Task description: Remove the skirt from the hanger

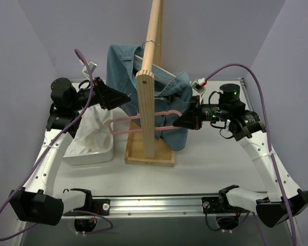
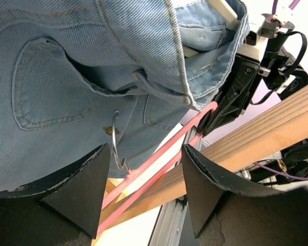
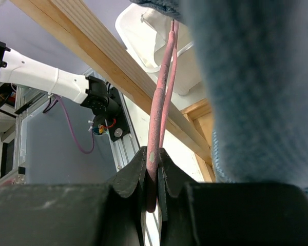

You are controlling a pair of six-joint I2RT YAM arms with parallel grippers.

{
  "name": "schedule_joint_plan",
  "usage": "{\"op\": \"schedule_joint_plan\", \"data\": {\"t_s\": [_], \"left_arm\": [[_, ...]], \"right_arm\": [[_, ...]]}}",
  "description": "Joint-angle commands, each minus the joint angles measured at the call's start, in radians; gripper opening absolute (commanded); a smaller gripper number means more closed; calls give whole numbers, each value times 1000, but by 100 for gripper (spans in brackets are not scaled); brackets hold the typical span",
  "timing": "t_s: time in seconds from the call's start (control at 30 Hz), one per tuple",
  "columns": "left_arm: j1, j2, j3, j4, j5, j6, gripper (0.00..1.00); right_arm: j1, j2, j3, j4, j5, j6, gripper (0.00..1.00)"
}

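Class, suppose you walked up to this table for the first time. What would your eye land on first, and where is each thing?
The tall wooden stand in the middle, draped with a blue denim garment, dominates. Across its front runs a pink hanger, its right end pinched in the right gripper, while the left gripper stands open near its left end. The white skirt lies crumpled in a white bin on the left.

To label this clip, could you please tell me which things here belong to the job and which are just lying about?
Job: white skirt, pink hanger, right hand gripping it.
Lying about: denim garment, wooden rack, white bin.
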Motion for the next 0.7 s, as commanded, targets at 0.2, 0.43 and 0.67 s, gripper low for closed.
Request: {"op": "schedule_joint_plan", "data": {"t_s": [0.2, 0.43, 0.67], "left_arm": [[-15, 35, 66, -1, 13, 29, 66], [-15, 111, 86, 23, 110, 26, 61], [-14, 154, 34, 248, 205, -105, 21]], "right_arm": [[37, 22, 44, 24, -103, 10, 0], [39, 32, 53, 3, -118, -15, 0], [37, 46, 49, -16, -118, -43, 0]]}}
